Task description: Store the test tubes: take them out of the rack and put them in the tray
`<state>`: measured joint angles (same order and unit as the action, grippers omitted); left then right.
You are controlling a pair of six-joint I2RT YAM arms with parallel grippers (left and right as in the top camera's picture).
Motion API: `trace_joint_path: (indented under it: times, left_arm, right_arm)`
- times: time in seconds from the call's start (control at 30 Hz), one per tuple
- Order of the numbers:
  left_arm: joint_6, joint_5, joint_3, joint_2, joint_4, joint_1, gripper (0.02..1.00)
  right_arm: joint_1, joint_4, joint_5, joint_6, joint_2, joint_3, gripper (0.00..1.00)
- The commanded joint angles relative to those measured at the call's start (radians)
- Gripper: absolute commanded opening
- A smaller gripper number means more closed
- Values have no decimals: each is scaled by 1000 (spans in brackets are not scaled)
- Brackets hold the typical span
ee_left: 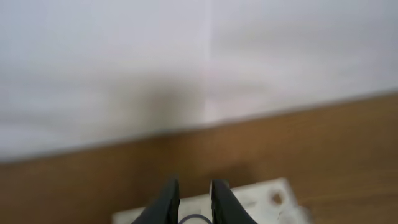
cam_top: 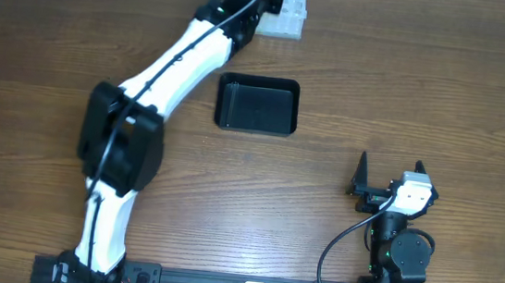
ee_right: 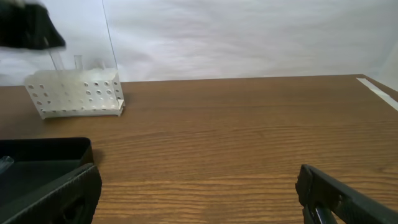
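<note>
The left gripper [ee_left: 194, 186] hangs right over the white rack [ee_left: 267, 200], presumably aligned to draw a test tube [ee_right: 78, 62] straight up; it most likely grips one. The black tray [cam_top: 223, 101] lies at the rack's 6 o'clock, close for short transfers, and at the tray's 4 o'clock the right gripper [cam_top: 388, 178] rests spread wide, clear of the route. We read no writing.

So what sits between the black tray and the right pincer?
Nothing: bare wooden table separates the black tray from the right pincer, per the top view.
</note>
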<state>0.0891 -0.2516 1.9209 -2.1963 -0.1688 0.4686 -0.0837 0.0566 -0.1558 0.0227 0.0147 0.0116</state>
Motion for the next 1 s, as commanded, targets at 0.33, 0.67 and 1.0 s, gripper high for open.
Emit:
trace_joint_path:
  times: [0.33, 0.67, 1.0]
  left_arm:
    - [243, -2, 19, 267, -437, 42, 82]
    - [404, 19, -194, 193, -522, 83, 88]
    - [413, 24, -214, 105, -533, 92, 64]
  right_arm:
    - [6, 3, 2, -2, -7, -6, 993]
    - [6, 3, 2, -2, -7, -6, 993]
    - [6, 3, 2, -2, -7, -6, 991]
